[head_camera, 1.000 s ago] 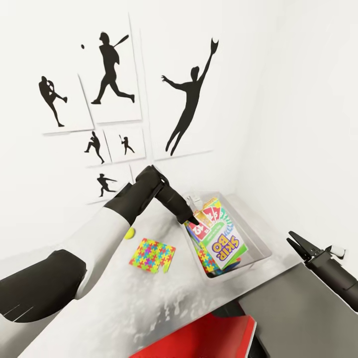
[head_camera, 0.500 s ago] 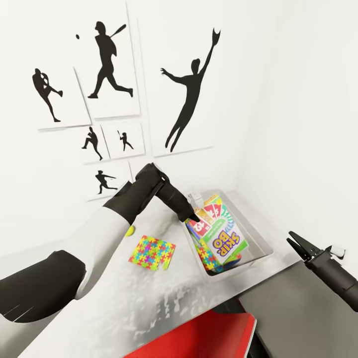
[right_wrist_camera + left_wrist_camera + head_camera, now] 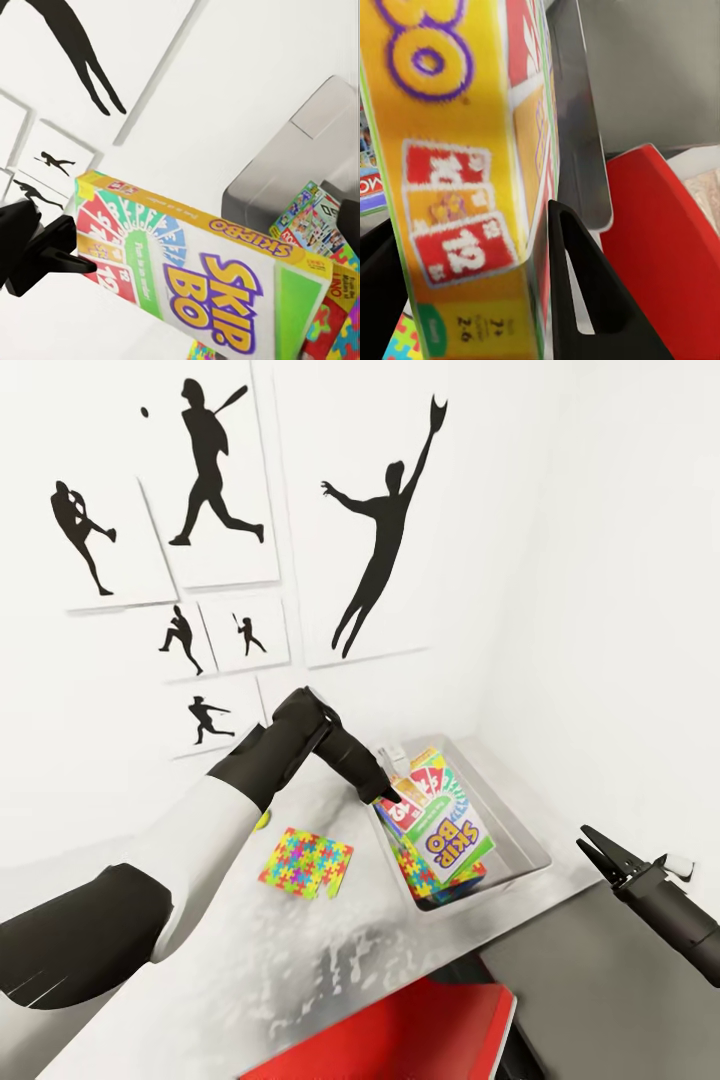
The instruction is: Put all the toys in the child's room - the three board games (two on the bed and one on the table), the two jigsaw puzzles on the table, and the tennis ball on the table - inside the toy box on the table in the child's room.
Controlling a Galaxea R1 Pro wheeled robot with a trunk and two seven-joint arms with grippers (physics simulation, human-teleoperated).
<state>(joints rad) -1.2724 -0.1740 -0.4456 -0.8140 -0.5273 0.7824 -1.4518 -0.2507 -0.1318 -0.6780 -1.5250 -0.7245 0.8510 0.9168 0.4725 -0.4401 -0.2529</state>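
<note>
The toy box (image 3: 520,830) is a shallow light-grey bin sitting on the white table (image 3: 300,960), near the wall corner; the Skip-Bo box (image 3: 450,838) leans tilted inside it, white-and-green face up with a purple-edged yellow-orange logo, resting over another board game (image 3: 400,812) with a red banner; a jigsaw puzzle (image 3: 418,877) with pastel mosaic pieces peeks out beneath them, also in the toy box; the second jigsaw puzzle (image 3: 306,863) lies flat on the table, beside the toy box; the tennis ball (image 3: 262,821) sits farther from the toy box than that puzzle, mostly hidden.
</note>
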